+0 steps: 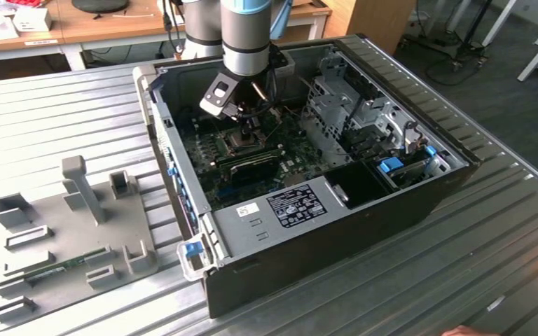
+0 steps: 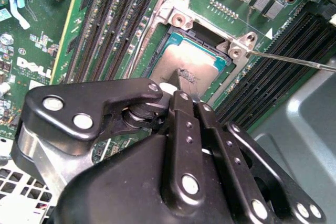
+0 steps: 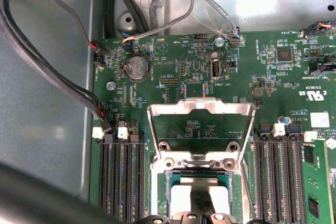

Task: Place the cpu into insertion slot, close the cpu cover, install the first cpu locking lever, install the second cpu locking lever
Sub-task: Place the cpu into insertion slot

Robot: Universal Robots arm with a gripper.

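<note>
Now the gripper (image 1: 244,126) is hanging inside the open case (image 1: 344,259), straight over the slot (image 1: 241,143). In the exterior view the slot is showing below it, and the cpu can be partly made out there.

The second wrist view is giving more. The cpu (image 2: 184,61) is lying flat in the slot (image 2: 178,19), with its silvery face up. The gripper (image 2: 175,85) is pointing down at this face with its fingers pressed together and nothing between them. I cannot tell if the tips are touching the metal. A thin rod (image 2: 294,60) is sticking out from one corner of the slot, over the memory strips (image 2: 121,19).

The first wrist view is adding the cover (image 3: 199,106). It is standing open, swung up off the slot (image 3: 157,163), and the green board (image 3: 273,87) is showing through its cut-out. The cpu (image 3: 178,198) is looking pale under the gripper (image 3: 199,217). Beyond the cover a coin battery (image 3: 136,68) is sitting on the board, and grey cables (image 3: 68,87) are looping past it.

Concerning writing, a dark sticker (image 1: 297,206) with white print is lying on the grey metal of the case near the slot, and white letters reading DELL are showing on the board; the sticker's print is too fine to read.

A grey drive cage (image 1: 335,112) is standing beside the slot. Outside the case, a grey plate (image 1: 73,238) with holders is resting on the ribbed table (image 1: 64,119), and part of a hand (image 1: 465,330) is showing well apart from the slot.
</note>
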